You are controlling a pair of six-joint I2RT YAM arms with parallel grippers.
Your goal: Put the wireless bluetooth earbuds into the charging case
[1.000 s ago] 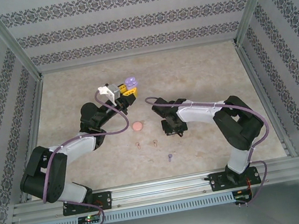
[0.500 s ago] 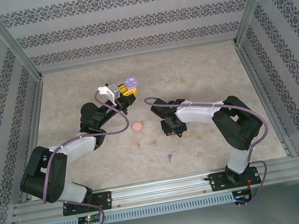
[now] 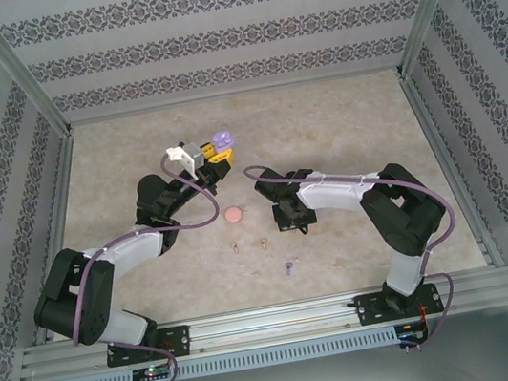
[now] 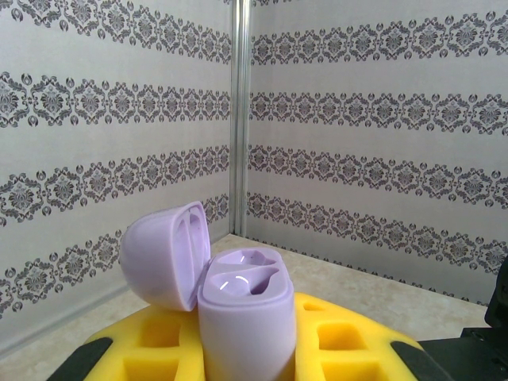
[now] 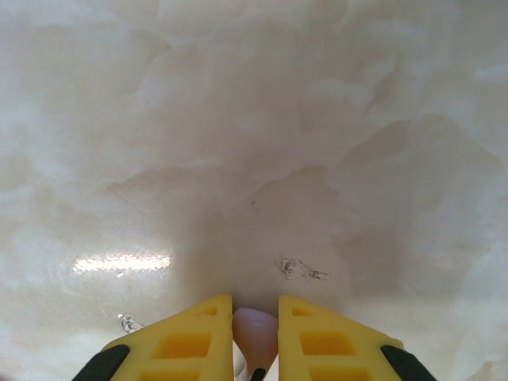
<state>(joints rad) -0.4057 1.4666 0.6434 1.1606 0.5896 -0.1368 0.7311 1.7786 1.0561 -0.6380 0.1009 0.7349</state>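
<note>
Left pincer (image 3: 214,154) grips an open purple case (image 4: 244,305), lid (image 4: 163,254) tipped back, raised above the surface (image 3: 350,127). Right pincer (image 5: 255,317), low over the surface, is part open around a pale earbud (image 5: 254,337). Tan earbuds (image 3: 234,248) (image 3: 263,242), a purple earbud (image 3: 289,267) and a pink case (image 3: 235,215) lie between the arms.

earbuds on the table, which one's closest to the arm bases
The light purple earbud, lying alone; the two pinkish-tan earbuds sit side by side farther back.
</note>
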